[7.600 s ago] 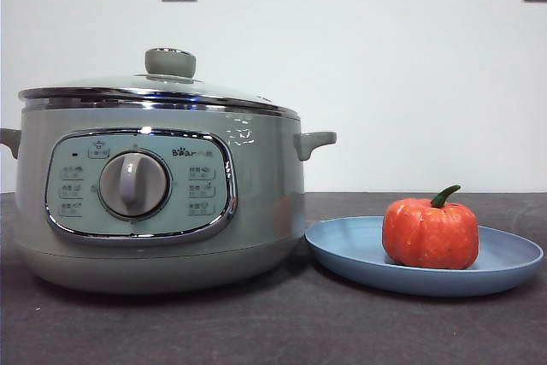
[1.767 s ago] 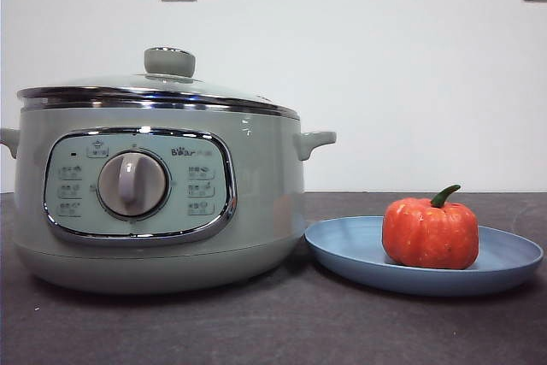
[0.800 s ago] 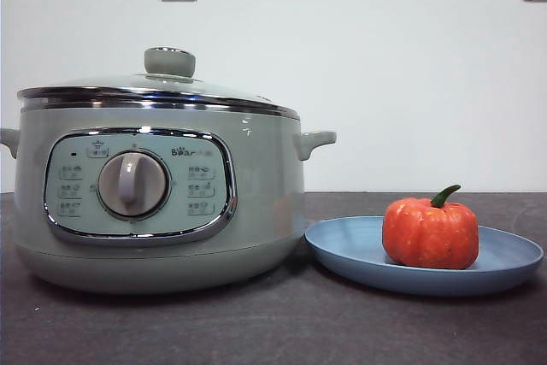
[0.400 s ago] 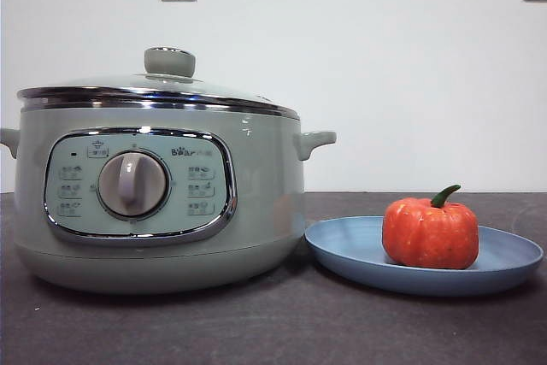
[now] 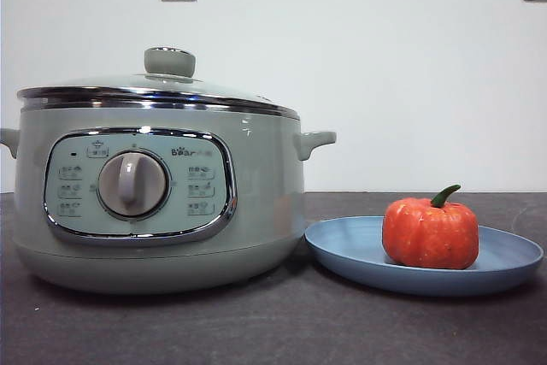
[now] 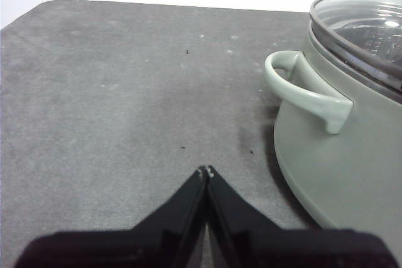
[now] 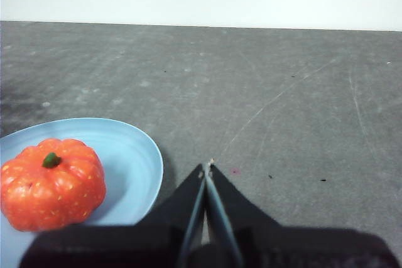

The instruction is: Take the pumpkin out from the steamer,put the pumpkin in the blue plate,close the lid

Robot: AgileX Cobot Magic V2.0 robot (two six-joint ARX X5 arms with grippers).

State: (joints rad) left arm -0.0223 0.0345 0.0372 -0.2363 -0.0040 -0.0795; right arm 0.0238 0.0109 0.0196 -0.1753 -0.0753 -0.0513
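Already the pumpkin (image 5: 430,233) sits upright in the blue plate (image 5: 342,250), green stem up, just beside the right hand (image 7: 207,166), which is clenched on nothing, tips together above bare tabletop (image 7: 282,92). The plate lies close against the steamer (image 5: 256,211), and the glass lid (image 5: 154,85) rests shut on its chrome rim. The left hand (image 6: 205,171), likewise clenched and empty, hangs over the tabletop near the steamer's side handle (image 6: 301,92).
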